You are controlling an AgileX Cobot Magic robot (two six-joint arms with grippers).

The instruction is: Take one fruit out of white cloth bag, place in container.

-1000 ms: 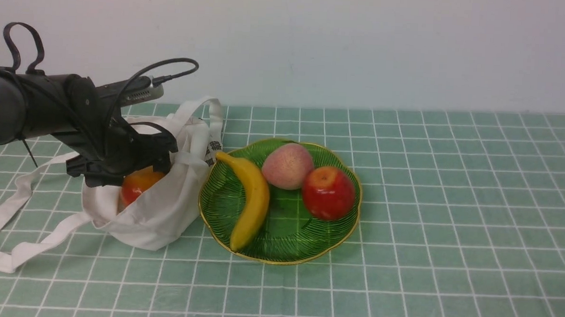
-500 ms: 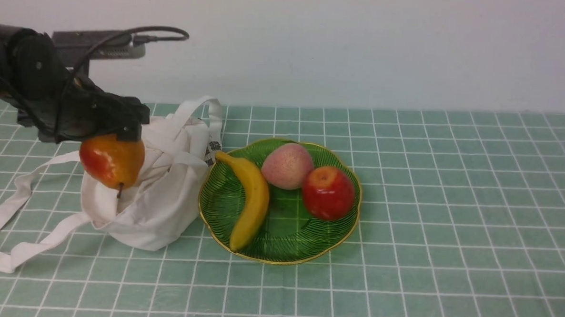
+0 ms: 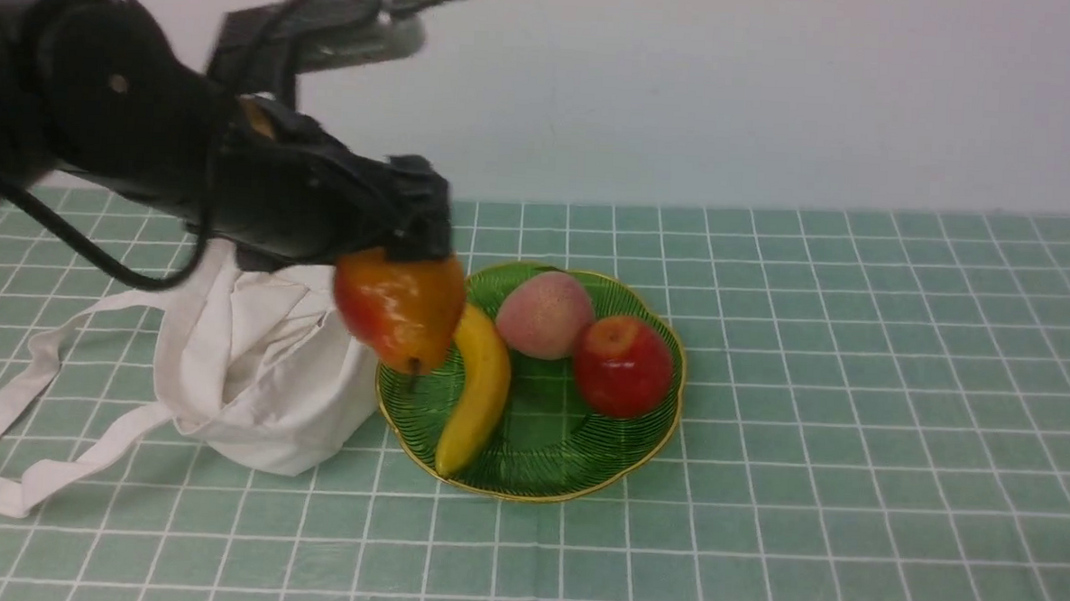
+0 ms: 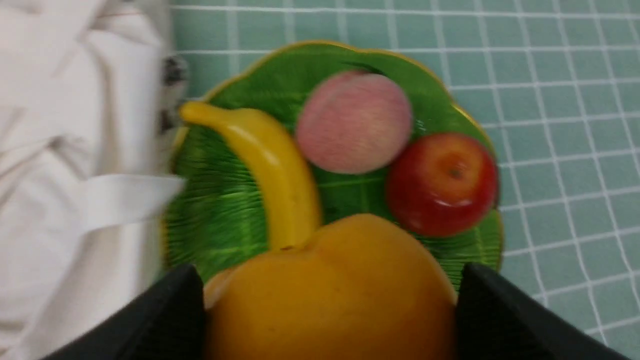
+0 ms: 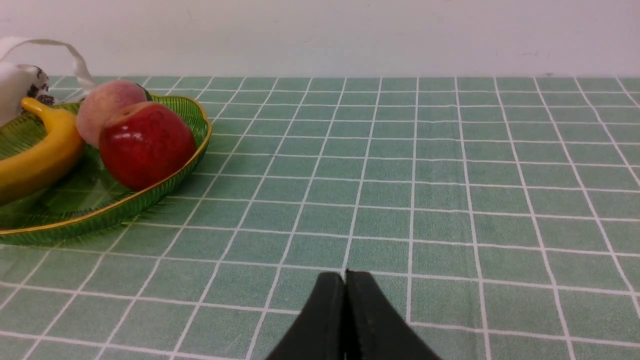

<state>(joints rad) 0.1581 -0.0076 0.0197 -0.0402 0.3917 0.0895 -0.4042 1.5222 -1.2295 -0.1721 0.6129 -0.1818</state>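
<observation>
My left gripper (image 3: pixel 406 263) holds the fruit (image 3: pixel 399 311), a glossy orange-yellow pear with a red blush, stem pointing down. It hangs in the air over the left edge of the green glass plate (image 3: pixel 537 454), above the banana's upper end. In the left wrist view the fruit (image 4: pixel 330 295) fills the space between both black fingers (image 4: pixel 165 320), with the plate (image 4: pixel 215 220) beneath. The white cloth bag (image 3: pixel 261 379) slumps just left of the plate, its straps trailing left. My right gripper (image 5: pixel 345 280) is shut and empty, low over the tablecloth, right of the plate (image 5: pixel 150 200).
On the plate lie a banana (image 3: pixel 477 388), a matte pink peach (image 3: pixel 545 314) and a round red apple (image 3: pixel 622 366). A green checked cloth (image 3: pixel 856 396) covers the table, and a pale wall stands behind it.
My left gripper lifted the fruit out of the bag, then carried it right, from above the bag to over the plate's left edge. The bag has kept its shape and place.
</observation>
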